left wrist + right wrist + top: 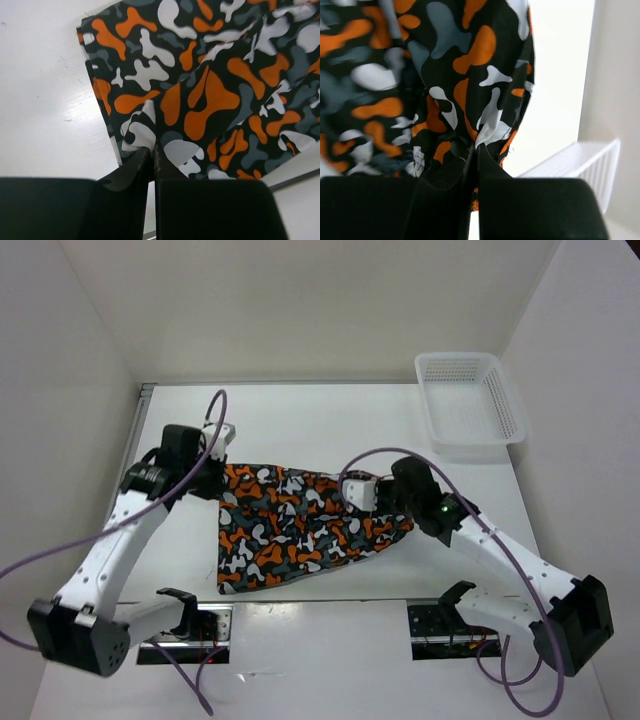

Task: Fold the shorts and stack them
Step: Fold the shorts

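The camouflage shorts (295, 528), printed in orange, white, black and grey, lie spread across the middle of the table. My left gripper (216, 483) is shut on the shorts' far left corner; in the left wrist view its jaws (154, 150) pinch a fold of the cloth (210, 90). My right gripper (372, 494) is shut on the shorts' far right edge; in the right wrist view its jaws (476, 150) clamp bunched cloth (445, 75) that hangs from them.
A white plastic lattice basket (470, 402) stands at the table's back right corner and also shows in the right wrist view (585, 165). White walls enclose the table on three sides. Purple cables loop over both arms.
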### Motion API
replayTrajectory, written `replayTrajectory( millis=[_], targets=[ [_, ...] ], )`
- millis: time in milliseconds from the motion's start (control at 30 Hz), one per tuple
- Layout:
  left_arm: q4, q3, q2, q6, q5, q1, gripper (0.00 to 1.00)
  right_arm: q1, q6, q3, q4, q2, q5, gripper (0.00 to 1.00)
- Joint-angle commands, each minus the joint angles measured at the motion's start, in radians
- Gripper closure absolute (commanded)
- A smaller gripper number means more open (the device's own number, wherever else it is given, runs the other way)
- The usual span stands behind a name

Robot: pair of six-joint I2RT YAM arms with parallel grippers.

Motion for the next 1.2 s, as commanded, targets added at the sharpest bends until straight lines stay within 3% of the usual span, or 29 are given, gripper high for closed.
replayTrajectory(
  millis=[0, 33, 67, 133, 233, 333, 467, 567, 667, 867, 1167],
  targets=[
    [-0.044, -0.062, -0.178, 0.004, 0.019, -0.017, 0.87, 0.070, -0.093, -0.032, -0.127, -0.114, -0.042, 0.92],
    [-0.090, -0.080, -0.207, 0.004, 0.028, -0.033, 0.76, 0.084, -0.093, -0.042, -0.151, -0.134, -0.053, 0.66],
    [-0.110, -0.097, -0.235, 0.004, 0.037, -0.046, 0.57, 0.097, -0.093, -0.043, -0.177, -0.152, -0.063, 0.51],
    [-0.174, -0.120, -0.292, 0.004, 0.037, -0.056, 0.42, 0.130, -0.093, -0.033, -0.250, -0.205, -0.079, 0.27],
    [-0.243, -0.133, -0.324, 0.004, 0.047, -0.056, 0.30, 0.141, -0.031, 0.019, -0.287, -0.241, -0.103, 0.14],
    [-0.259, -0.148, -0.333, 0.004, 0.059, -0.056, 0.24, 0.141, 0.075, 0.092, -0.268, -0.240, -0.131, 0.11],
    [-0.165, -0.220, -0.199, 0.004, 0.059, -0.056, 0.18, 0.141, 0.177, 0.173, -0.251, -0.055, -0.157, 0.11],
    [-0.147, -0.220, -0.004, 0.004, 0.028, -0.056, 0.12, 0.185, 0.177, 0.246, -0.308, 0.117, -0.180, 0.07],
    [-0.015, -0.220, 0.122, 0.004, -0.133, -0.042, 0.10, 0.216, 0.149, 0.257, -0.351, 0.176, -0.171, 0.05],
    [0.036, -0.187, 0.254, 0.004, -0.090, 0.010, 0.03, 0.188, 0.137, 0.246, -0.434, 0.271, -0.114, 0.03],
    [0.101, -0.146, 0.443, 0.004, -0.049, 0.087, 0.00, 0.091, 0.183, 0.155, -0.351, 0.283, -0.114, 0.18]
  ],
)
